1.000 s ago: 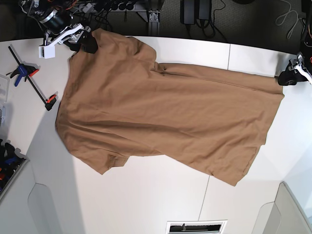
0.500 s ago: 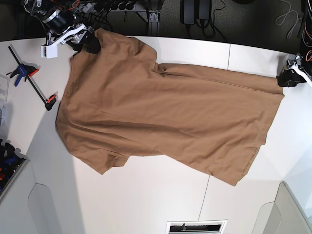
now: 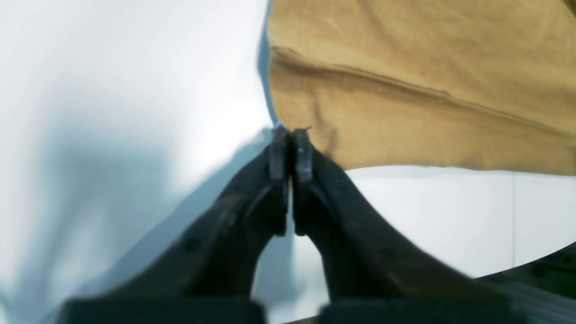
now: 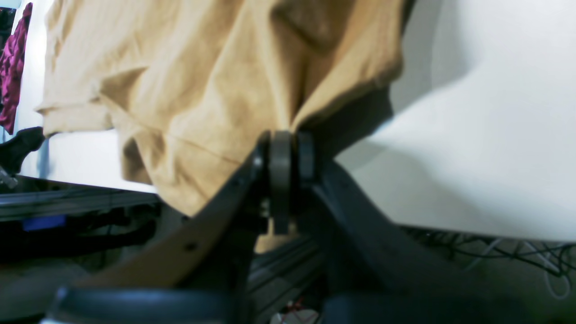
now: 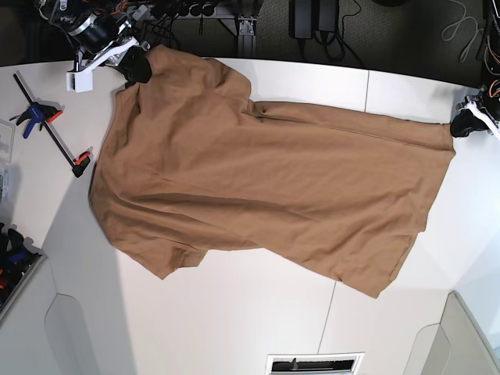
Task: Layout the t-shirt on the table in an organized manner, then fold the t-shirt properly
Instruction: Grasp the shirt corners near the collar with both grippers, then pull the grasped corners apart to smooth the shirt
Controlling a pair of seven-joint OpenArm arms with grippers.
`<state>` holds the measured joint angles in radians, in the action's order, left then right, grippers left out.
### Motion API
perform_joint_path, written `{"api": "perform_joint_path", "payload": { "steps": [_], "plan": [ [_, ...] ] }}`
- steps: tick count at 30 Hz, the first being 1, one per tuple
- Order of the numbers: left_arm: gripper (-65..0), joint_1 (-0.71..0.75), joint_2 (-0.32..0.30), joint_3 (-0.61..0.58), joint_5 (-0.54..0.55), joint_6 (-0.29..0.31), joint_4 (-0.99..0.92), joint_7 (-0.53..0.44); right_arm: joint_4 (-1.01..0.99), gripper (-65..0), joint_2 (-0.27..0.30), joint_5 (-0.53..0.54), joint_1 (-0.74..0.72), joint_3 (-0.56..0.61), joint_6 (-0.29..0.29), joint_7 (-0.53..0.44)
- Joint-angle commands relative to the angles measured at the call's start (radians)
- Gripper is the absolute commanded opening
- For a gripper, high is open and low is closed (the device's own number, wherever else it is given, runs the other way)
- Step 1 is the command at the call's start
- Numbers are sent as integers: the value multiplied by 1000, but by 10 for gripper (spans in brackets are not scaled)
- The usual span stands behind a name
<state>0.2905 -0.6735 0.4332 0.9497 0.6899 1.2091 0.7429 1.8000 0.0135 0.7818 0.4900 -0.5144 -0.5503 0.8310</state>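
The tan-brown t-shirt (image 5: 258,176) lies spread across the white table (image 5: 250,312), its length running left to right. My right gripper (image 5: 139,66) is at the far left corner, shut on a bunched fold of the shirt near its sleeve. In the right wrist view the right gripper (image 4: 288,137) pinches the shirt (image 4: 202,90), which rises from the jaws. My left gripper (image 5: 462,125) is at the far right, shut on the shirt's far hem corner. In the left wrist view the left gripper (image 3: 290,135) pinches the very tip of the shirt (image 3: 405,67).
A long bar clamp (image 5: 51,129) with blue and red handles lies on the table's left side. A white block (image 5: 76,80) sits by the right gripper. A bin (image 5: 12,266) stands at the left edge. Cables and the dark back edge lie behind both grippers.
The right gripper has closed on the shirt almost in place. The left gripper has moved a little outward to the right, and the shirt's far edge lies as before.
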Motion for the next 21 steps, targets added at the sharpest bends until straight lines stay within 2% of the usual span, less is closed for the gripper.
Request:
{"api": "perform_joint_path", "payload": {
  "steps": [1, 7, 11, 21],
  "plan": [
    [-650, -5, -35, 13, 31, 8, 16, -6, 16, -650, 3, 35, 4, -2, -8, -19],
    [-650, -5, -45, 72, 64, 8, 77, 35, 17, -650, 3, 113, -13, -39, -23, -19],
    [-650, -9, -45, 79, 63, 8, 124, 31, 17, -650, 3, 115, -74, -67, -23, -19],
    [-650, -106, -45, 69, 13, 8, 127, 17, 15, -650, 3, 24, -250, -71, -21, -21]
  ]
}}
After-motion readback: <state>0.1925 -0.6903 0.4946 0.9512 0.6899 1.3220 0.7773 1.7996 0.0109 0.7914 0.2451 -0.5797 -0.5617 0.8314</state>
